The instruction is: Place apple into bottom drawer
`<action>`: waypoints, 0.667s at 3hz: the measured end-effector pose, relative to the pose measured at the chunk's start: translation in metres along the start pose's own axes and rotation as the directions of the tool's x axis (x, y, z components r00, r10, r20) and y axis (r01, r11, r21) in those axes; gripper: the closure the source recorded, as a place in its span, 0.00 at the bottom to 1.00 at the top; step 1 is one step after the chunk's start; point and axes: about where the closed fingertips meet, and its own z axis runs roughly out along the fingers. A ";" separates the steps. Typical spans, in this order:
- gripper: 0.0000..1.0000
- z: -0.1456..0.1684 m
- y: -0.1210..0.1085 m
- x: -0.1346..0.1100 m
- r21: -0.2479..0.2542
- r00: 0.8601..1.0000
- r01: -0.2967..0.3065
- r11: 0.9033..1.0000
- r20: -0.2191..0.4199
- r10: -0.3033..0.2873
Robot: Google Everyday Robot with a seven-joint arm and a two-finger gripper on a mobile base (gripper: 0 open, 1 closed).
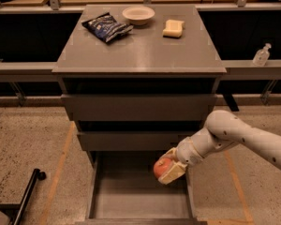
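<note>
apple (161, 167) gripped in gripper (171, 169), fingers clamped around it. held above right side of open bottom drawer (126, 197), not touching floor. pickup and carry judged done. left: apple to be lowered and released inside drawer.

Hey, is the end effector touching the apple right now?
Touching. The camera view shows the end effector, above the right side of the open bottom drawer, closed around the apple with no gap between them.
</note>
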 end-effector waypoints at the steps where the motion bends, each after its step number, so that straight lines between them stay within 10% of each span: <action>1: 1.00 0.028 -0.014 0.029 0.002 0.999 -0.049 0.999 0.015 0.049; 2: 1.00 0.028 -0.014 0.029 0.002 0.999 -0.049 0.999 0.015 0.049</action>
